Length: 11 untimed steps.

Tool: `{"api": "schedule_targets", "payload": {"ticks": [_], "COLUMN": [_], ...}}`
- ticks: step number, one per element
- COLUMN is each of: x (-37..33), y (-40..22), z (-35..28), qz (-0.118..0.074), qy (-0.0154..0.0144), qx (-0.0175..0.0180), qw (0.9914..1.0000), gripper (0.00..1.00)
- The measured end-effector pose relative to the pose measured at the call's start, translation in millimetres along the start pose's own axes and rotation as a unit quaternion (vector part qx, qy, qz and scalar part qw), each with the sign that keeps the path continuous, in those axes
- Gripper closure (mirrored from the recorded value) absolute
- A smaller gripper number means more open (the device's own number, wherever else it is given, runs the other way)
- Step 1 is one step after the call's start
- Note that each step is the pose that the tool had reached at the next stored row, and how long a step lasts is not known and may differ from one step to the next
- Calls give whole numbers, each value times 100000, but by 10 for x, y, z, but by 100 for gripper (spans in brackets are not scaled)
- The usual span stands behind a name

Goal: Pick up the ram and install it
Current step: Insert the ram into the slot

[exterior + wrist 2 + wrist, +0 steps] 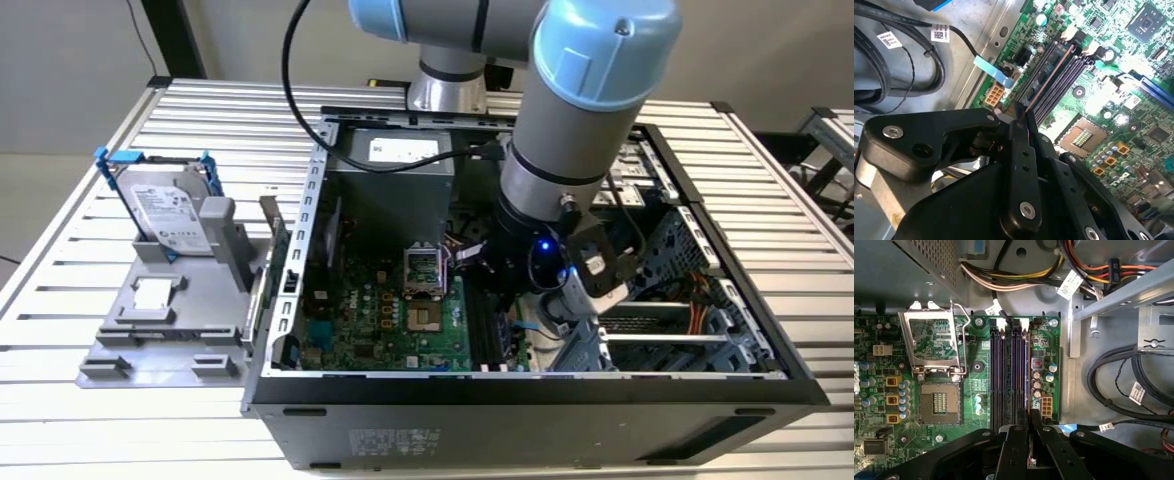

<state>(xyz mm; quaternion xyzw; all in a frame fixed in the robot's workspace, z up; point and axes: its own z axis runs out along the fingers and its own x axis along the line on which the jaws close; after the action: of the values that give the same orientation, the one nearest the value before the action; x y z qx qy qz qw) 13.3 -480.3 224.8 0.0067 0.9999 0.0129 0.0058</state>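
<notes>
My gripper (518, 272) is down inside the open computer case, over the green motherboard (387, 325). In both wrist views its black fingers (1019, 150) are shut on the ram (1050, 79), which is edge-on and appears as a thin dark strip with a reddish rim. The ram (1028, 390) runs lengthwise along the long black memory slots (996, 375), in line with the slot nearest the board's cable-side edge. I cannot tell whether its lower edge is touching that slot. The slots (1066, 75) have white latches at their far ends.
The open processor socket (939, 402) with its raised metal frame lies beside the slots. Black cable bundles (1134, 385) and a drive cage (667, 320) crowd the case's other side. Outside the case, at the exterior view's left, a silver hard drive (167, 210) stands on a grey fixture (160, 330).
</notes>
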Motion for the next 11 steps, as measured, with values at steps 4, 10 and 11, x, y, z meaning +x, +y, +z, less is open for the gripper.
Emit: {"api": "schedule_targets", "payload": {"ticks": [4,10,11], "x": [2,3,3], "y": [8,32,33], "z": [18,65,67], "qz": [-72,-69,-70], "qy": [35,96,105], "qx": [133,241,244], "qw": [100000,100000,100000], "gripper": [100,100,100]}}
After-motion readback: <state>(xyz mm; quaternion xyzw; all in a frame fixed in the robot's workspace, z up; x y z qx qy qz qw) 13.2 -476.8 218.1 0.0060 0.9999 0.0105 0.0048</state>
